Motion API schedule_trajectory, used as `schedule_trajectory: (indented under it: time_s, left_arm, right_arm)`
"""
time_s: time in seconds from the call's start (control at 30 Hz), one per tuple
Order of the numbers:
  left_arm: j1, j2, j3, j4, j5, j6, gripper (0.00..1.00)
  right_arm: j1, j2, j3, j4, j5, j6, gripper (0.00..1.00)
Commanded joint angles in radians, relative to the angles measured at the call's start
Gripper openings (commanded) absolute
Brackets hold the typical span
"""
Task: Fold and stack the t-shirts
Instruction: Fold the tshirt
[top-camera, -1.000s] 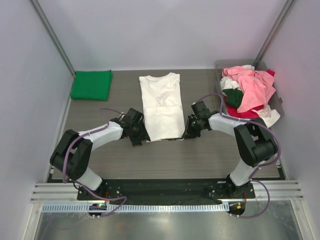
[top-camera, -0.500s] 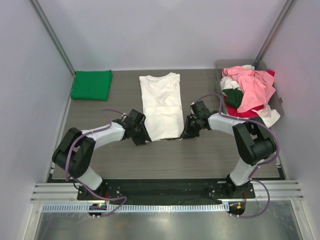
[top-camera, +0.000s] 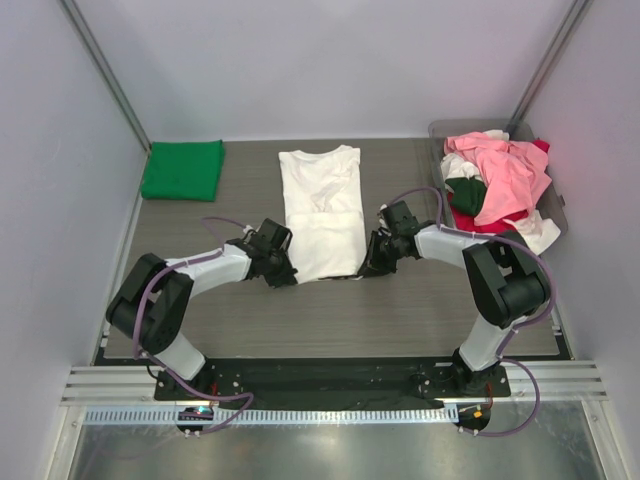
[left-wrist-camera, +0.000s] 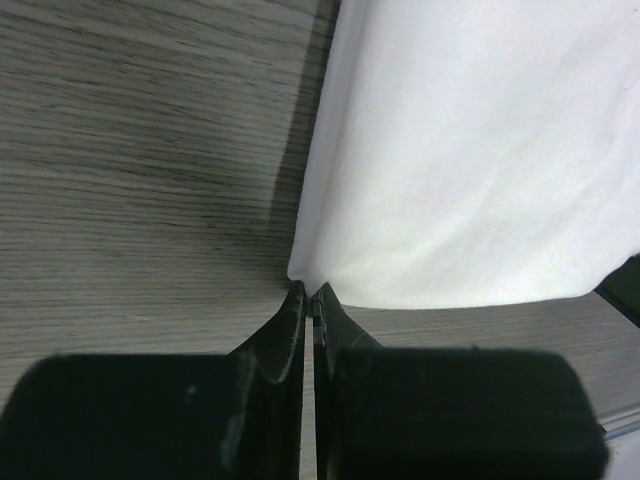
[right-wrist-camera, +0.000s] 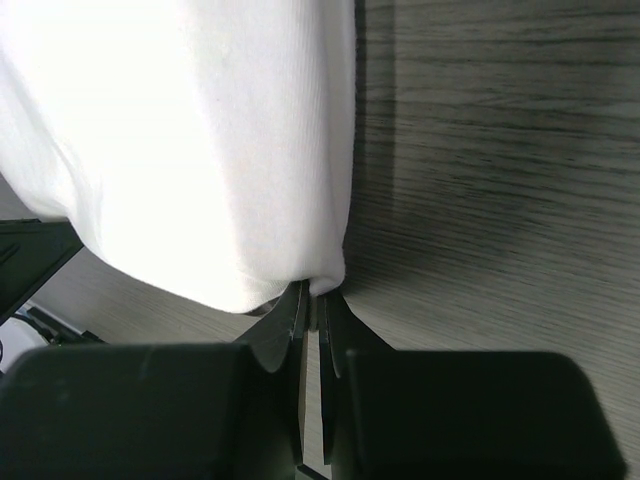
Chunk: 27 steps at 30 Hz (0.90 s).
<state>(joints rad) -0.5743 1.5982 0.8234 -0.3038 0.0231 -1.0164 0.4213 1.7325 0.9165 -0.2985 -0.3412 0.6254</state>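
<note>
The left pincer (top-camera: 288, 276) and the right pincer (top-camera: 366, 268) are each clenched on a near corner of the white t-shirt (top-camera: 320, 205), which lies flat in the middle of the bench (top-camera: 400, 310). At the far right, the grey tray (top-camera: 437, 135) holds a heap of pink, red, white and dark green tees (top-camera: 505, 175). A folded green tee (top-camera: 183, 168) lies at the far left.

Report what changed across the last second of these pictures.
Both arms crept slightly away from their bases: the left tool and the right tool, each now shut on a near corner of the long white cloth t-shirt, seemingly nudged its near hem along. The left tool newly closed on its corner; no visible release. The folded green t-shirt and the heap of t-shirts in the grey plastic tray stayed put.
</note>
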Motion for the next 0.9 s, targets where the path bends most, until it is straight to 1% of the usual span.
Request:
schedule_trajectory:
  time_s: [0.0, 0.13, 0.2, 0.27, 0.3, 0.4, 0.43, 0.53, 0.57, 0.63, 0.67, 0.73, 0.77, 0.8, 0.83, 0.87]
  left_arm:
    - [-0.004, -0.010, -0.006, 0.014, -0.029, 0.007, 0.00]
    - [-0.021, -0.079, -0.009, -0.041, -0.035, -0.004, 0.00]
    - [-0.042, -0.138, -0.018, -0.085, -0.049, -0.019, 0.00]
    - [-0.059, -0.202, -0.026, -0.118, -0.048, -0.036, 0.00]
    - [-0.064, -0.231, -0.035, -0.148, -0.049, -0.056, 0.00]
    - [-0.093, -0.346, -0.047, -0.219, -0.061, -0.103, 0.00]
    - [-0.104, -0.374, -0.049, -0.236, -0.068, -0.117, 0.00]
    - [-0.160, -0.480, -0.043, -0.322, -0.094, -0.171, 0.00]
    - [-0.200, -0.503, -0.040, -0.372, -0.104, -0.185, 0.00]
    - [-0.242, -0.572, -0.029, -0.418, -0.141, -0.240, 0.00]
    - [-0.286, -0.593, -0.027, -0.440, -0.150, -0.266, 0.00]
    - [-0.331, -0.654, -0.023, -0.489, -0.181, -0.309, 0.00]
    - [-0.376, -0.671, -0.006, -0.527, -0.195, -0.351, 0.00]
    - [-0.400, -0.685, 0.006, -0.547, -0.210, -0.370, 0.00]
    - [-0.436, -0.698, 0.022, -0.569, -0.236, -0.390, 0.00]
    - [-0.450, -0.701, 0.057, -0.612, -0.247, -0.407, 0.00]
  right_arm:
    - [0.002, 0.044, -0.028, -0.034, 0.070, -0.047, 0.01]
    - [0.002, -0.025, -0.070, -0.065, 0.070, -0.046, 0.01]
    - [0.002, -0.082, -0.085, -0.088, 0.067, -0.041, 0.01]
    - [0.002, -0.131, -0.102, -0.135, 0.067, -0.038, 0.01]
    - [0.005, -0.187, -0.105, -0.181, 0.071, -0.038, 0.01]
    - [0.005, -0.284, -0.108, -0.281, 0.090, -0.027, 0.01]
    - [0.007, -0.345, -0.104, -0.306, 0.093, -0.026, 0.01]
    - [0.030, -0.441, -0.094, -0.404, 0.106, -0.001, 0.01]
    - [0.045, -0.505, -0.093, -0.431, 0.117, 0.010, 0.01]
    - [0.066, -0.569, -0.093, -0.502, 0.129, 0.049, 0.01]
    - [0.082, -0.629, -0.091, -0.527, 0.146, 0.066, 0.01]
    - [0.137, -0.694, -0.079, -0.592, 0.183, 0.124, 0.01]
    - [0.158, -0.743, -0.068, -0.620, 0.235, 0.143, 0.01]
    - [0.207, -0.758, -0.041, -0.663, 0.257, 0.166, 0.01]
    - [0.227, -0.772, -0.025, -0.683, 0.272, 0.195, 0.01]
    - [0.241, -0.784, -0.009, -0.720, 0.296, 0.206, 0.01]
